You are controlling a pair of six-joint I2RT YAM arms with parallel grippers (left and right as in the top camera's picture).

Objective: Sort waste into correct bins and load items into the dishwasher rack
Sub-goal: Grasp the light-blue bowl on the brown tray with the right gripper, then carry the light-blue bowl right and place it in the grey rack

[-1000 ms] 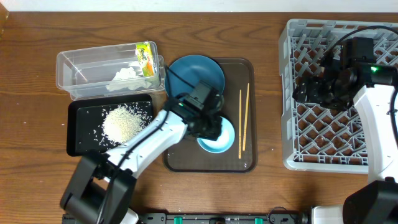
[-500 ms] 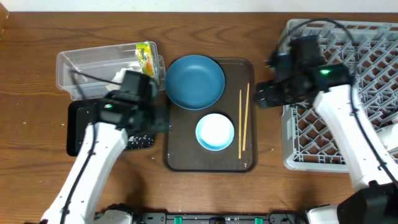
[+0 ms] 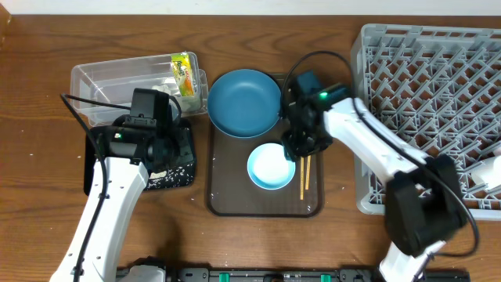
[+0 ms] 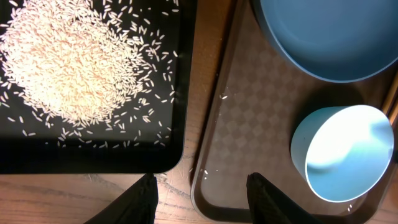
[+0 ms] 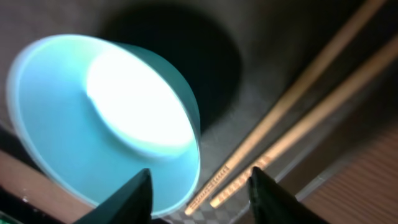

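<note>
My left gripper [image 3: 169, 149] hangs open and empty over the black tray [image 3: 182, 174]. In the left wrist view its fingers [image 4: 144, 200] frame the tray's near corner [image 4: 177, 134], and the rice pile [image 4: 62, 59] lies on the tray. My right gripper [image 3: 300, 149] is open and empty, low over the light-blue bowl [image 3: 270, 168] and the chopsticks [image 3: 304, 178]. In the right wrist view [image 5: 199, 193] it straddles the bowl's rim [image 5: 106, 124] and the chopstick ends [image 5: 292, 118]. The dark-blue plate [image 3: 244, 102] lies behind the bowl. The clear tub [image 3: 117, 86] holds tissue and the wrapper [image 3: 183, 70].
The brown serving tray [image 3: 235, 200] carries the plate, bowl and chopsticks. The grey rack [image 3: 430, 94] stands at the right, with something white [image 3: 491, 172] at its right edge. The left wrist view also shows the plate [image 4: 329, 37] and the bowl [image 4: 342, 155].
My left arm pulled back left from the bowl to above the black tray. My right arm swung left from the rack to the brown tray, by the bowl and chopsticks.
</note>
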